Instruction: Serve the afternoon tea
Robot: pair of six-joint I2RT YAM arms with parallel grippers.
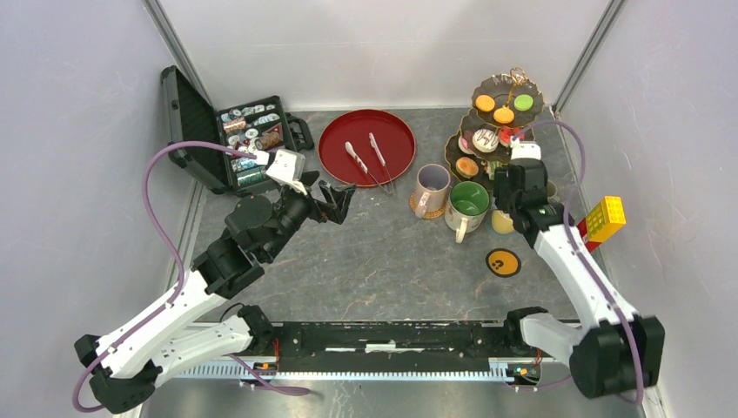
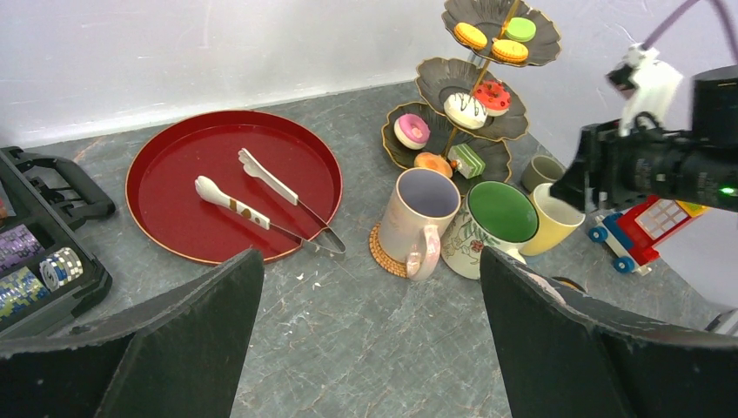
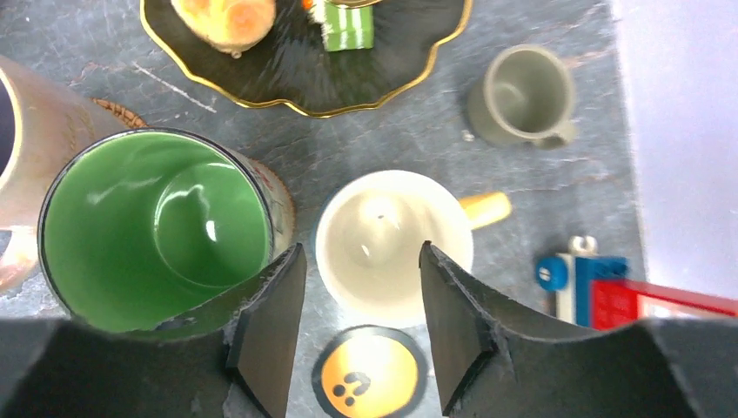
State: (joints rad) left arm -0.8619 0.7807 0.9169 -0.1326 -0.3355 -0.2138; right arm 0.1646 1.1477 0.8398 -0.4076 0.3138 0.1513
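The dark three-tier stand (image 1: 533, 111) stands at the back right and holds orange, green, red, pink and white toy cakes (image 1: 504, 115). In front of it are the beige mug (image 1: 432, 186), the green-lined mug (image 1: 469, 201) and the yellow mug (image 1: 502, 222). The small grey mug (image 3: 520, 96) shows in both wrist views. My right gripper (image 3: 361, 252) is open above the yellow mug (image 3: 392, 235), one finger at each side of its near rim. My left gripper (image 1: 344, 202) is open and empty over the table, left of the mugs.
A round red tray (image 1: 396, 131) with one pair of tongs (image 1: 380, 161) lies at the back centre. An open black case (image 1: 248, 139) of small items is at the back left. An orange round coaster (image 1: 502, 261) and a red-yellow toy vehicle (image 1: 602, 222) lie near the right arm.
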